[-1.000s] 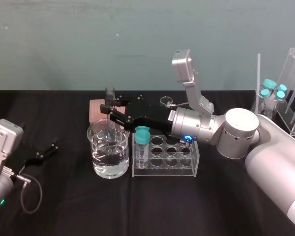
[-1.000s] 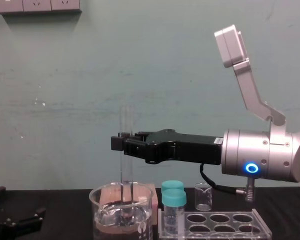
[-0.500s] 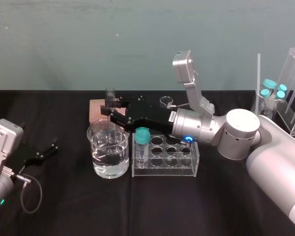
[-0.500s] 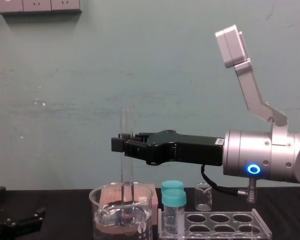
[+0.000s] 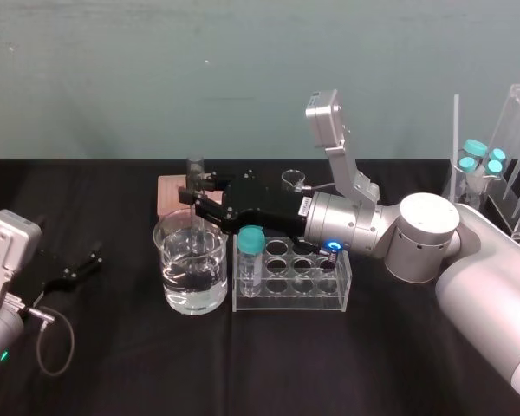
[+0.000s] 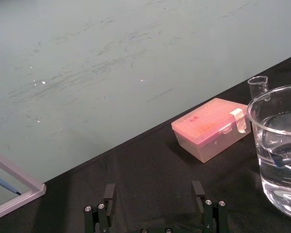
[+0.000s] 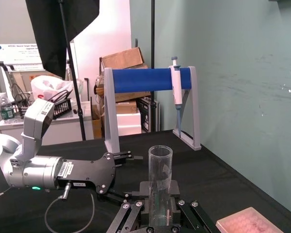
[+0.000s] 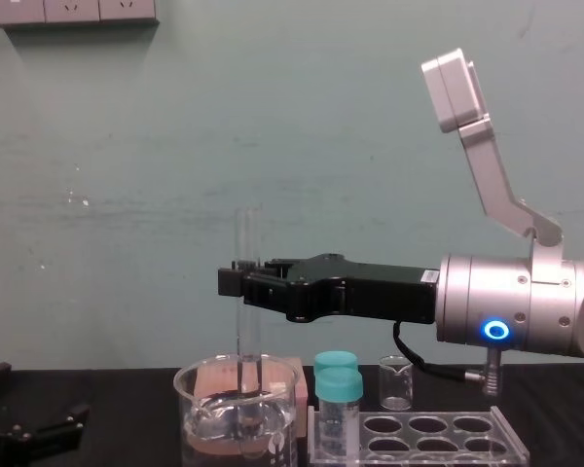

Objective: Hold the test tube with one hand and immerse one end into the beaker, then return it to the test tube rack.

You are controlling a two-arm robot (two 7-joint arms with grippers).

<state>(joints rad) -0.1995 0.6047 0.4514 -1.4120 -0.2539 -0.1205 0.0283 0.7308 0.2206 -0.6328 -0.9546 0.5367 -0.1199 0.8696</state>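
From the head, we see the right end effector [image 5: 193, 198] clamped on the test tube [image 5: 194, 169]. The test tube stands upright in the beaker [image 5: 178, 290], just beside the test tube rack [image 5: 286, 302]. The left end effector [image 5: 74, 270] sits well off to the left over the bench [image 5: 113, 364], fingers apart. From the chest, we see the test tube's low end dip in the water. From the right wrist, we see fingers press it on both sides.

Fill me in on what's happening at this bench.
The right gripper is shut on the test tube, holding it upright with its lower end dipped in the water inside the beaker. The test tube rack stands right beside the beaker with a teal-capped vial in it. The left gripper sits open and idle on the table, off to the left.
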